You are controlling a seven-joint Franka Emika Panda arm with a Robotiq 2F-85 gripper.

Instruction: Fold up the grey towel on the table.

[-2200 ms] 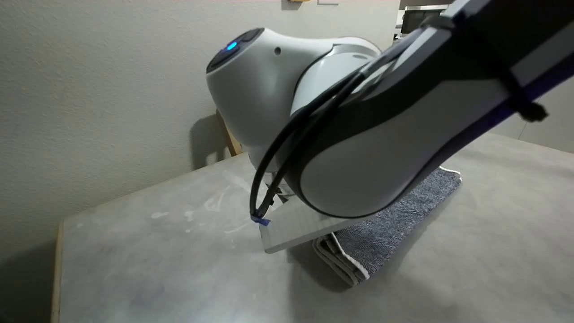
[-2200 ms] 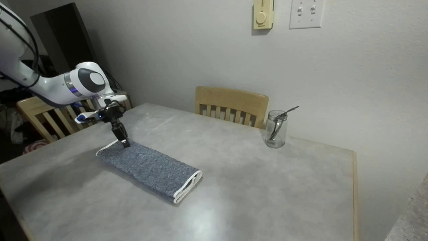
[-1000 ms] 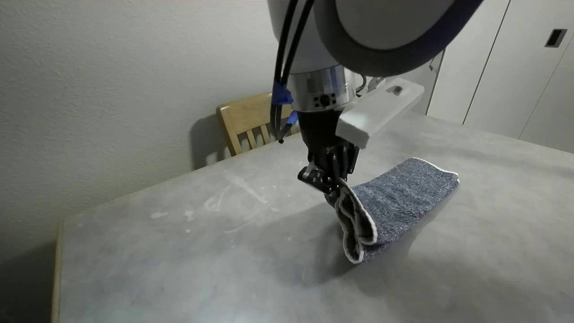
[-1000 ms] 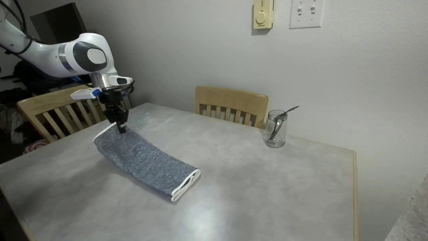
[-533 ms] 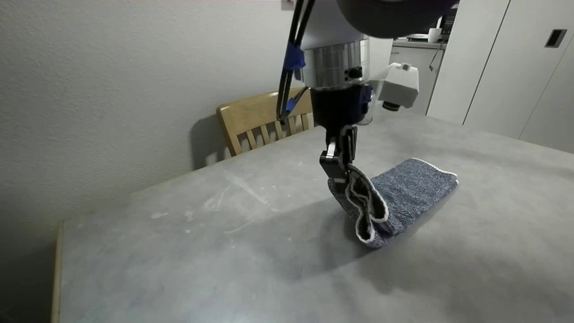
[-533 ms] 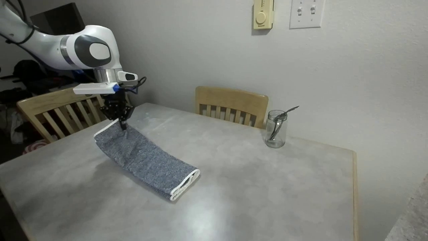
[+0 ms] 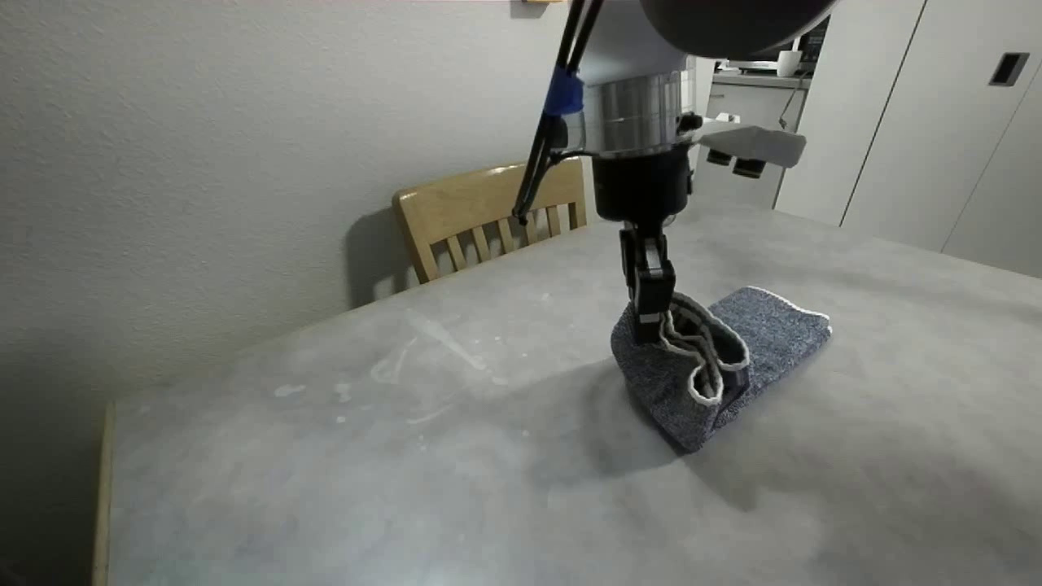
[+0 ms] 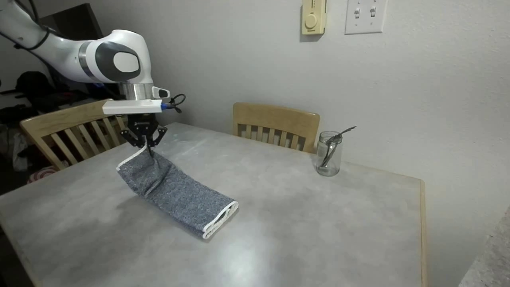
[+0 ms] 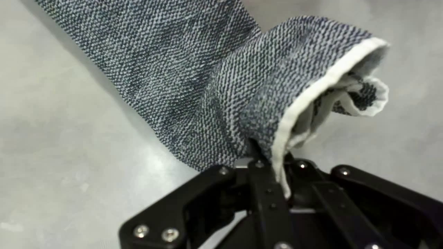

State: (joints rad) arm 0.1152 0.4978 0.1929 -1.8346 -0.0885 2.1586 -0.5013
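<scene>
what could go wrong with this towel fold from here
The gripper pinches the grey towel near one corner only, so layers may slip out. At that raised end the white trim gapes open, so the fold could land uneven. The opposite end lies unpinned on the table and might drag along.

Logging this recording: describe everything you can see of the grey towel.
The grey towel is blue-grey, textured, terry-like cloth with white edge trim, folded into a long, layered strip. One end lies on the table; the opposite end is raised, curled and creased, its layers gaping open at the trimmed edge. The tool pinches that raised end near its trim.
</scene>
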